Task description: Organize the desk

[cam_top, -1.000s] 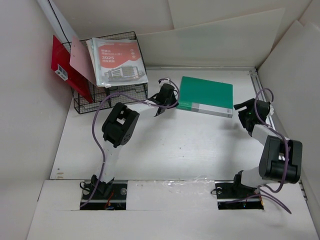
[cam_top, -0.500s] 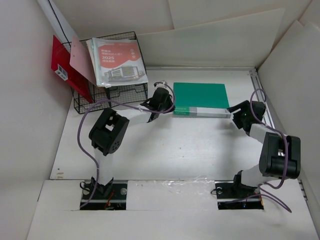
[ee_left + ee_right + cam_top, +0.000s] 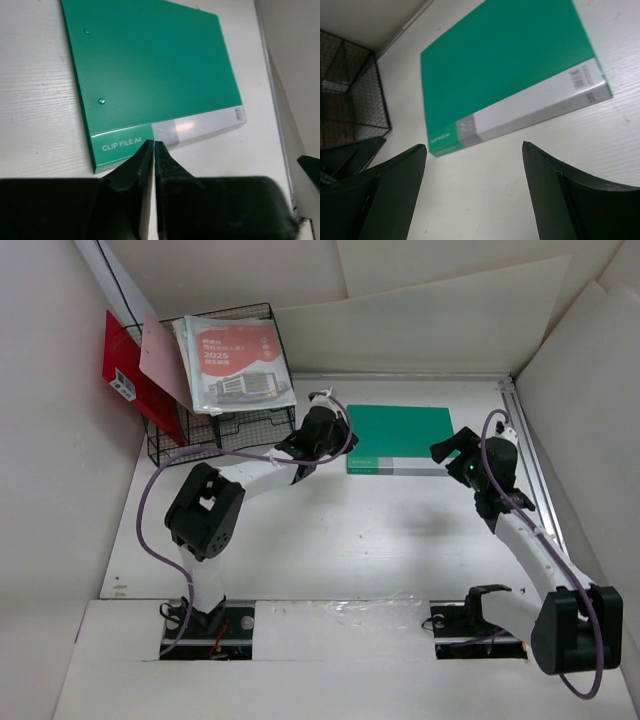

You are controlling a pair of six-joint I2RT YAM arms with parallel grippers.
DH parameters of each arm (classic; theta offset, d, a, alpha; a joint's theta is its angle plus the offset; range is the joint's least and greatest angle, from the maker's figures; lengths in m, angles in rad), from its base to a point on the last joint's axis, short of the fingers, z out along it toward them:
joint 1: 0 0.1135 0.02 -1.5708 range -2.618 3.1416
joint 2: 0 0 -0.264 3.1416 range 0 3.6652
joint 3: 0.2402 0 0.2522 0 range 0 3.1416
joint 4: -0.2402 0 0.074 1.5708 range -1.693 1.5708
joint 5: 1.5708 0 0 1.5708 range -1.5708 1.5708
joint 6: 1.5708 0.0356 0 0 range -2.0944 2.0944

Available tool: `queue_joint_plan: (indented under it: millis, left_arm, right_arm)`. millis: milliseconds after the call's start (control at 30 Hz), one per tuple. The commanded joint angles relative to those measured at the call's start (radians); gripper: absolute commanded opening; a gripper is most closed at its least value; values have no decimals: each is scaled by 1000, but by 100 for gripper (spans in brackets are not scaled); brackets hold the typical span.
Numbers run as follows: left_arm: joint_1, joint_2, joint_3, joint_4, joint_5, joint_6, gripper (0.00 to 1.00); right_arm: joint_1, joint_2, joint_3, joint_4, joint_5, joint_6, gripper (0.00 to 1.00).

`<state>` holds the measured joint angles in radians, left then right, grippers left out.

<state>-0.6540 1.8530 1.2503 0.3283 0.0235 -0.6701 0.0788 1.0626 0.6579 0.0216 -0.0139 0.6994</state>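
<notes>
Top external view: I see the flat green plastic clip file (image 3: 400,428) lying far-centre on the large matte white surface (image 3: 350,540), long axis left to right, spine toward the arm bases. The left claw (image 3: 335,445), fingers pressed together, sits at its near left corner. The right claw (image 3: 452,455), fingers spread and empty, faces its right end. A black wire basket (image 3: 165,452) stands just left, a thin metal rail (image 3: 508,400) bounds the right, and bare surface lies nearer the bases.

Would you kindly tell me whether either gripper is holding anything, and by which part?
Nothing is held. The left gripper is shut empty at the spine of the green clip file; the right gripper is open and empty.
</notes>
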Motion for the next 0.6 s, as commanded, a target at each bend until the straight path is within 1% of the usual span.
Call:
queue_joint_plan:
  millis: [0, 67, 133, 200, 500, 533, 567]
  left_arm:
    - [-1, 58, 29, -32, -22, 12, 6]
    - [-1, 81, 38, -52, -48, 21, 18]
    - [-1, 112, 57, -61, -57, 21, 28]
    - [-1, 130, 57, -61, -57, 21, 30]
    - [-1, 198, 57, -38, -27, 12, 30]
    - [-1, 198, 57, -25, 1, 12, 26]
    - [-1, 198, 57, -25, 1, 12, 24]
  right_arm:
    - [-48, 40, 12, -31, 37, -15, 83]
    - [-59, 82, 22, -11, -10, -3, 83]
    - [-59, 92, 34, 0, -11, -3, 82]
    - [-59, 103, 34, 0, -11, -3, 82]
    - [-50, 114, 2, 41, -41, -12, 82]
    - [-50, 114, 2, 41, -41, -12, 82]
    - [-39, 114, 2, 50, -41, -12, 82]
